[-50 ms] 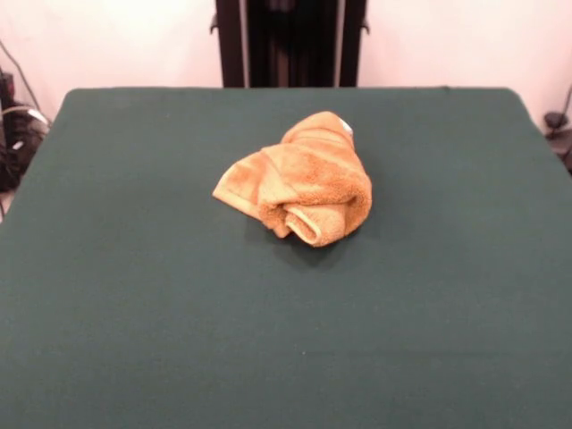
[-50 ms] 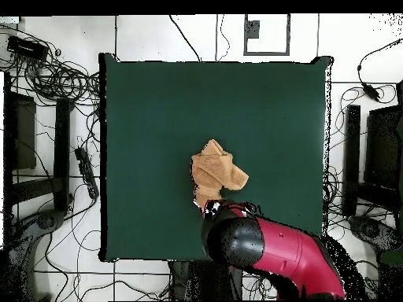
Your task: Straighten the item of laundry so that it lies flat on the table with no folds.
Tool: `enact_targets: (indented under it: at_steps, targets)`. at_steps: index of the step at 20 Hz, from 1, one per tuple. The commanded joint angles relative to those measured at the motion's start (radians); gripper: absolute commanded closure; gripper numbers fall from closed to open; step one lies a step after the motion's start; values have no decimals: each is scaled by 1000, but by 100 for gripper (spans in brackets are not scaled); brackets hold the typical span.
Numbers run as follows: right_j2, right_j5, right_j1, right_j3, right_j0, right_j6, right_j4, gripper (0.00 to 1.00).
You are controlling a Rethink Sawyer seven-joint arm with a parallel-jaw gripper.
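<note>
Golden-orange terry-cloth towel (image 1: 299, 181) bunched near centre of dark green cloth-covered worktop (image 1: 134, 295) — rolled and folded, not yet flattened. Red-and-black arm (image 2: 268, 250) overhead at towel's edge; fingers' state impossible to tell.

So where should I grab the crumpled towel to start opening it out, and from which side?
Probably the flat pointed flap sticking out at the towel's left in the front view. It lies low, thin and apart from the bunched roll, so coming straight down on it and pulling outward should unroll the rest. The arm hides the gripper, so check its position first.
</note>
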Motion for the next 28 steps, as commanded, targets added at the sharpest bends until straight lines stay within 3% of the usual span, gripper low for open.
enact_targets:
  at_steps: [1,15,19,23,28]
  targets:
    - [143,-79,136,-59,-53,-51,-72,100]
    - [228,-52,264,-215,-175,-79,-151,100]
    - [328,-77,302,-231,-244,-160,-194,100]
    - [379,-54,345,-278,-265,-157,-216,100]
    - [477,-45,341,-274,-321,-201,-253,100]
